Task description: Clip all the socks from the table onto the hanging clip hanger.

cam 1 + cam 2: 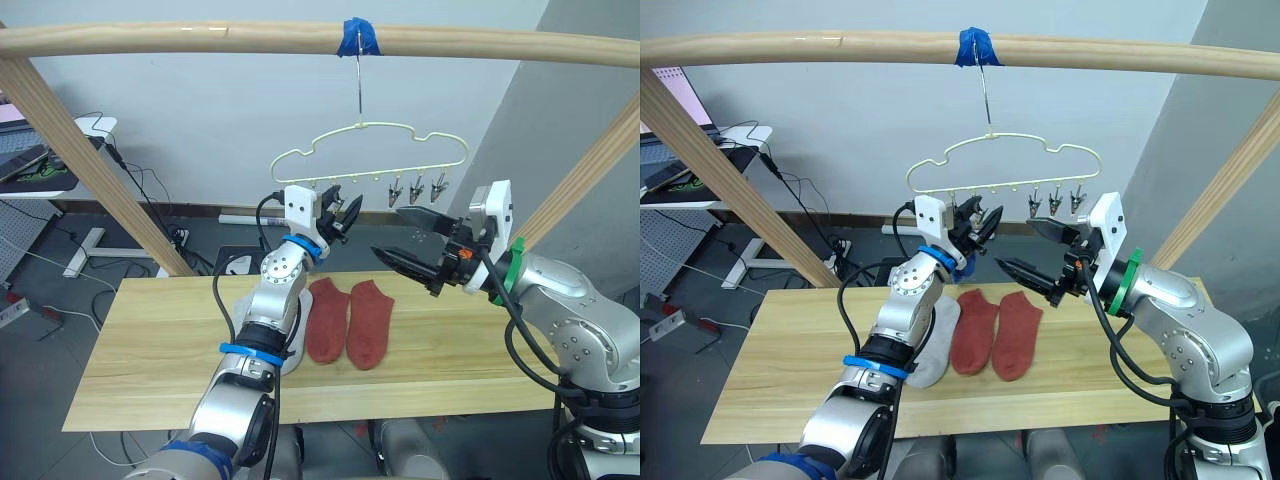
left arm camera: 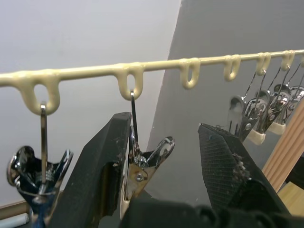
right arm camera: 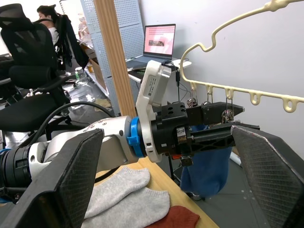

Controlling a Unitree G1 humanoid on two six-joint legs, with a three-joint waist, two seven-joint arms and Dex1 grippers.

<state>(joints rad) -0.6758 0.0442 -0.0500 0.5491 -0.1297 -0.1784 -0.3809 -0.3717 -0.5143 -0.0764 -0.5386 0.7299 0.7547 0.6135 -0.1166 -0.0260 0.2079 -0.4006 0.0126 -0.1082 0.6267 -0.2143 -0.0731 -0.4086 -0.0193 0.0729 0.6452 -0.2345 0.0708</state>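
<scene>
Socks, two rust red ones (image 1: pixel 347 320) flat side by side on our pale wooden surface (image 1: pixel 150 350), grey pair (image 3: pixel 126 194) beside them, clip hanger (image 1: pixel 372 150) hanging from the beam (image 1: pixel 200 40), our left gripper (image 1: pixel 338 222) fingers spread around a clip (image 2: pixel 142 161), right gripper (image 1: pixel 405 238) fingers released, empty.

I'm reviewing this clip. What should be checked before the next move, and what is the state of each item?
1. Left hand open with a clip between its fingers: ok.
2. Right hand carrying a sock to clip: not ok, it is open and empty.
3. Clip hanger hanging level from the beam: ok.
4. Rust red socks off the table: not ok, both lie flat on it.
5. Grey socks off the table: not ok.
6. Blue fabric below the left hand secured in a clip: cannot tell.
</scene>
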